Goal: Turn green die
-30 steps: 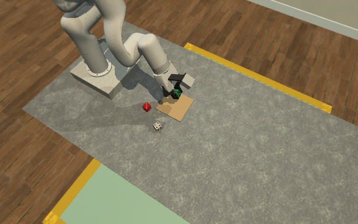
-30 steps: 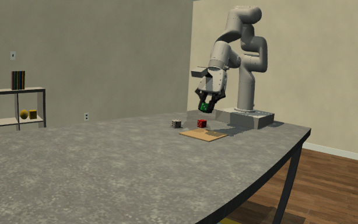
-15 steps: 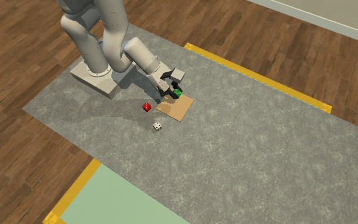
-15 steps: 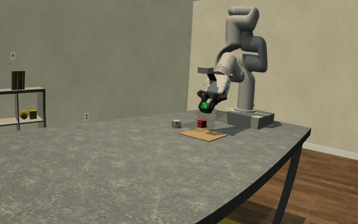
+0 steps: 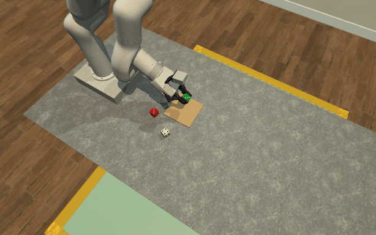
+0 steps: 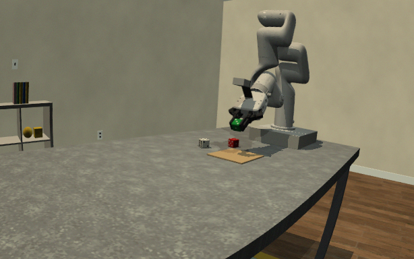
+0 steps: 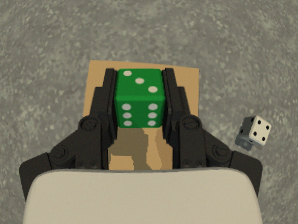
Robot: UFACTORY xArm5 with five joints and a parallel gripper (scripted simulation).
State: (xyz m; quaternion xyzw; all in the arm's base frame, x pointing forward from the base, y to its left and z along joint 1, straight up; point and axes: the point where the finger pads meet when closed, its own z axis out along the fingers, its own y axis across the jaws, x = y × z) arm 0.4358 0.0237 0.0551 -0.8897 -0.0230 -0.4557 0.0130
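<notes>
My gripper is shut on the green die and holds it tilted in the air above the tan mat. In the wrist view the die shows a three face and a six face. The red die lies on the table just left of the mat. The white die lies on the table in front of the mat.
The arm's base block stands on the grey table behind the mat. The table's edge runs close on the right in the exterior view. A shelf stands far off by the wall.
</notes>
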